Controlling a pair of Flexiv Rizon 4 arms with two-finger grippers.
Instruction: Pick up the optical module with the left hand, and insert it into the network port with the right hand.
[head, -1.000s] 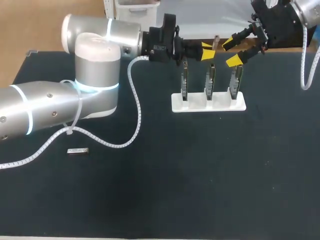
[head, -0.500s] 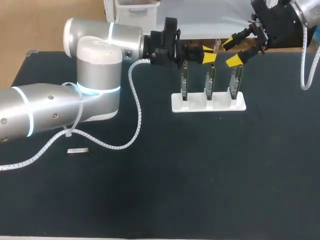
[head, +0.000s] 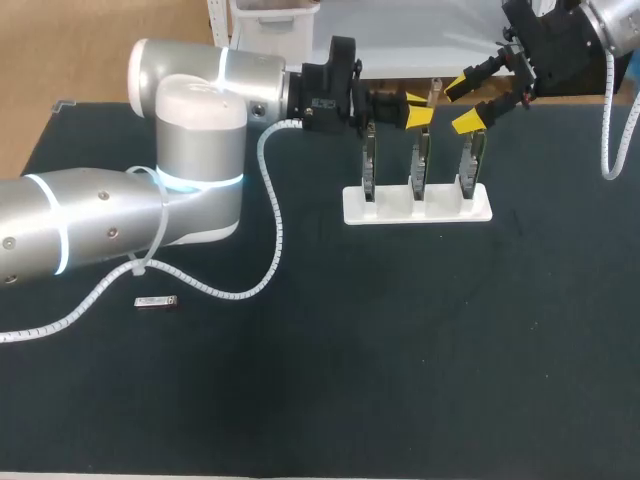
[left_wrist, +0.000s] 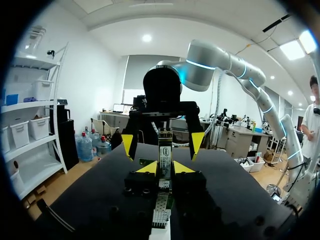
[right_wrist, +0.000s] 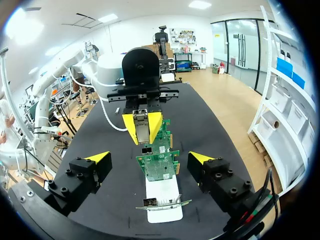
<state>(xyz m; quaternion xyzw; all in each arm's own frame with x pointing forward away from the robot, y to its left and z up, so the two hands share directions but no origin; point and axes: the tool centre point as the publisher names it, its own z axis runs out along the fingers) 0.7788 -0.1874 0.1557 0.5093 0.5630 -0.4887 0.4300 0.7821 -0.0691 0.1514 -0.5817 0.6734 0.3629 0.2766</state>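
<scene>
Since the dark surface (head: 400, 380) fills most of the head view, we'll start there. Our left arm (head: 100, 230) comes in from the left edge and stretches to the upper middle, and our right arm (head: 615, 20) sits in the upper right corner. In the upper middle, a white base (head: 417, 207) carries three upright network cards (head: 420, 160). The right tool (head: 466, 102) is spread wide with nothing in it, just by the top of the right-hand card. The left tool (head: 416, 108) is pinched on the optical module (head: 434, 90), near the top of the middle card. A second small module (head: 157, 301) lies flat at lower left, well apart from the rest.
</scene>
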